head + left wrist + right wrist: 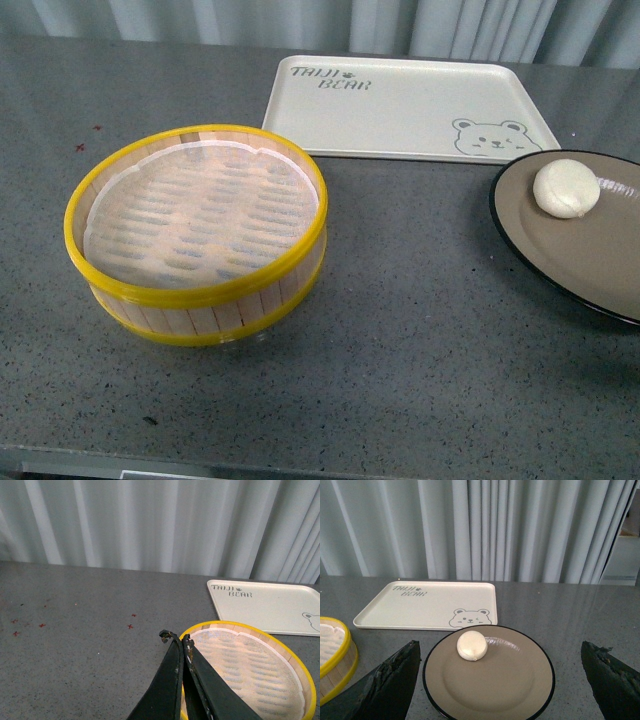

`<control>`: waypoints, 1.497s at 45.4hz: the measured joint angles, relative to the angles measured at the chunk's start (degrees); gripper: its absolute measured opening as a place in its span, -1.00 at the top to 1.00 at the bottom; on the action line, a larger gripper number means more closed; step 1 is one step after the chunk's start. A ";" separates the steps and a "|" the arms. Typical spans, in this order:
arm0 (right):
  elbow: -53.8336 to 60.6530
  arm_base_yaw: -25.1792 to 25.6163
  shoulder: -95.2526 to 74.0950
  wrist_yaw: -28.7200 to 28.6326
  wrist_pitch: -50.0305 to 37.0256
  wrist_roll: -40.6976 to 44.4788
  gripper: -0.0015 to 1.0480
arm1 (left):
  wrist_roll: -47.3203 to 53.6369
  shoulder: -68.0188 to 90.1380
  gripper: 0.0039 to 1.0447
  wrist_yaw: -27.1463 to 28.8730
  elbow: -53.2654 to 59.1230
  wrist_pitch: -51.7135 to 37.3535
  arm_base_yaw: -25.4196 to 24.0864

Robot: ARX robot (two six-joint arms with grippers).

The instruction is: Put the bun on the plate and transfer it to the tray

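Observation:
The cream-white bun [566,187] [472,645] lies on the tan, black-rimmed plate [590,250] [490,680], near the plate's far side. The plate stands on the grey table just in front of the cream tray [400,105] [427,605] [265,605], which carries nothing. My right gripper [500,652] is open, its two dark fingers [390,680] spread wide on either side of the plate and clear of it. My left gripper [175,637] is shut with nothing in it, held back in front of the steamer basket. Neither arm shows in the front view.
A yellow-rimmed bamboo steamer basket [195,230] [250,670] [332,655] with a white liner stands left of the plate, with nothing inside. Grey curtains hang behind the table. Small red marks [131,626] dot the tabletop at the left.

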State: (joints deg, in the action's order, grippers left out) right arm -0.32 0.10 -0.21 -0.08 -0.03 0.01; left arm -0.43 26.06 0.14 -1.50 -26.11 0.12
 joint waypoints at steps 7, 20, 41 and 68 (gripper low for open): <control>0.00 0.00 0.00 0.00 0.00 0.00 -0.83 | 0.00 -4.24 0.93 0.02 0.02 4.17 0.00; 0.00 0.00 0.00 0.00 0.00 0.00 -0.83 | 0.00 -10.80 0.93 0.02 0.02 10.62 0.00; 0.00 0.00 0.00 -0.02 0.00 0.00 -0.83 | 0.00 -25.75 0.93 -0.15 0.00 25.77 0.00; -9.29 11.67 -35.47 -5.03 -16.20 15.15 -0.83 | 0.13 -25.86 -0.87 -0.13 0.00 26.08 0.00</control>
State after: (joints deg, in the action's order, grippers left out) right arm -9.61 11.77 -35.68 -5.10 -16.23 15.16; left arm -0.30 0.21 0.01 -1.50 -0.03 0.12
